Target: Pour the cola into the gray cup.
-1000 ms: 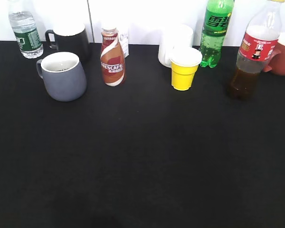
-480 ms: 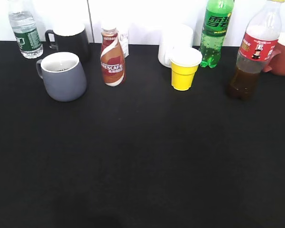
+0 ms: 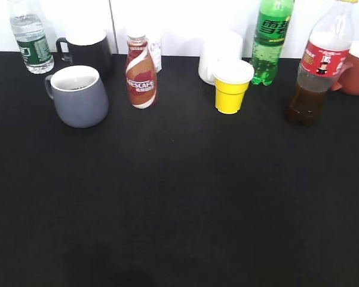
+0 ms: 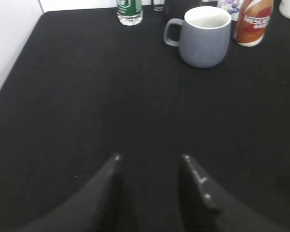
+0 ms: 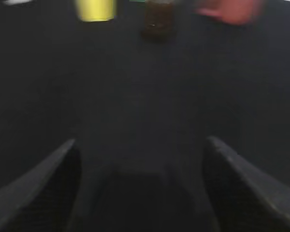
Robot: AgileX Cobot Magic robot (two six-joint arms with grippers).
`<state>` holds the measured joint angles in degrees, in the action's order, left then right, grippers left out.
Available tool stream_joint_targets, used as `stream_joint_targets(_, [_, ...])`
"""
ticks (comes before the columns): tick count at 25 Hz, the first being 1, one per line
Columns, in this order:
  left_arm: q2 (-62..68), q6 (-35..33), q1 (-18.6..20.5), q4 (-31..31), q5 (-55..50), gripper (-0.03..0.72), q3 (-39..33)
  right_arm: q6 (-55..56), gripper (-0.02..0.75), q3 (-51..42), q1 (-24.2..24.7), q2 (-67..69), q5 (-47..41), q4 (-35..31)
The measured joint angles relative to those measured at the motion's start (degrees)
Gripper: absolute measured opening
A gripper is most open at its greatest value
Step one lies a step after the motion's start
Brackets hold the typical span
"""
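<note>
Nearest the front edge of the desk, the left gripper [image 4: 149,166] is parted a moderate way and holds nothing; the right gripper [image 5: 142,147] is spread wide and likewise empty, both well above bare black tabletop [image 3: 179,197]. Neither gripper appears in the exterior view. Farther back, the gray cup [image 3: 79,95] stands upright toward the rear left corner, handle facing the left edge; the cola bottle [image 3: 318,69] stands upright toward the rear right corner, just in front of a reddish-brown mug [image 3: 358,69]. The bottle appears under half full, so it should be fairly light but bottom-heavy, with thin, smooth, yielding walls. Recommended hold: the cylindrical body at or just below the red label, with moderate force. Whether a cap is fitted cannot be determined. The left wrist view shows the cup's white interior clearly. The right wrist view is blurred, giving the bottle's dark base [image 5: 158,21] between a yellow cup [image 5: 95,9] and the reddish-brown mug.
</note>
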<state>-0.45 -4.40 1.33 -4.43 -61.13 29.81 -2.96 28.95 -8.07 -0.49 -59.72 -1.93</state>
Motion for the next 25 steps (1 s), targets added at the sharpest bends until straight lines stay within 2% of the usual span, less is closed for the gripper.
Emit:
stream_joint_targets(2, [0.0,0.0,1.53,0.0,0.0,0.24,0.0,0.05,0.594,0.0,10.41,0.0,0.0,0.11])
stream_joint_targets(3, [0.0,0.0,1.6,0.0,0.0,0.235,0.0,0.05,0.594,0.0,12.07,0.0,0.0,0.11])
stream_joint_targets(5, [0.0,0.0,0.84,0.0,0.05,0.233,0.0,0.05,0.594,0.0,12.07,-0.02,0.0,0.11])
stream_joint_targets(8, [0.0,0.0,-3.99,0.0,0.05,0.232,0.0,0.05,0.594,0.0,12.07,-0.07,0.0,0.11])
stream_joint_targets(13, [0.0,0.0,-0.85,0.0,0.05,0.23,0.0,0.05,0.594,0.0,12.07,-0.07,0.0,0.11])
stream_joint_targets(25, [0.0,0.0,-0.87,0.0,0.05,0.23,0.0,0.1,0.594,0.0,12.07,-0.07,0.0,0.11])
